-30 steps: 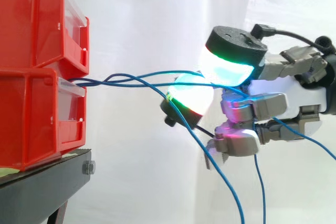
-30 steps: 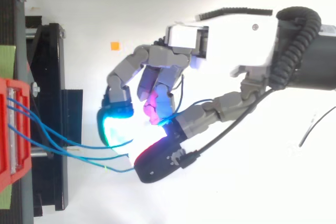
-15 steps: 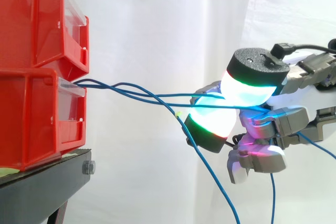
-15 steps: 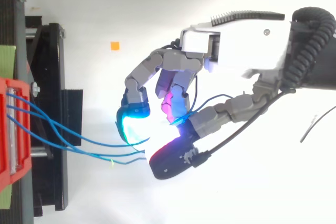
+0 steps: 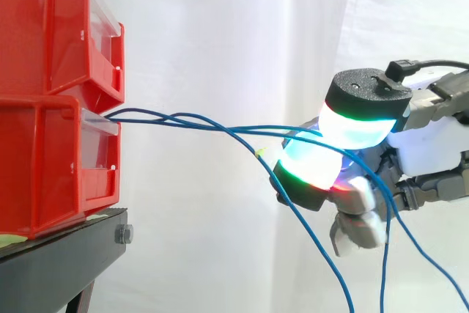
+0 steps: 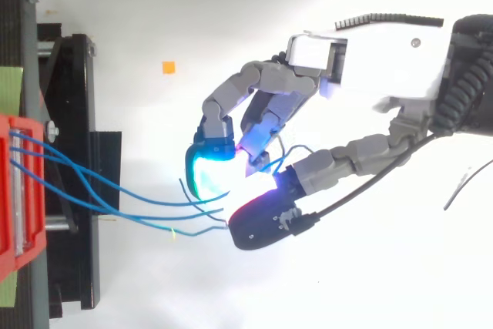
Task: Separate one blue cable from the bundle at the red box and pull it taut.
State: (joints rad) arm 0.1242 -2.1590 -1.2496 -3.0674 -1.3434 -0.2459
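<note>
Stacked red plastic bins point(image 5: 51, 108) sit on a black metal stand point(image 5: 66, 251), far left; from the lower bin's mouth spills the bundle of thin blue cables point(image 5: 146, 115); over the last second the strands have been drawn longer and flatter as the robot hand point(image 5: 425, 144) backed away rightward; one blue cable point(image 5: 278, 129) runs nearly level into the hand, nipped between its curled, glowing fingertip pads point(image 5: 352, 126); it appears still slack, the others drooping below.
</note>
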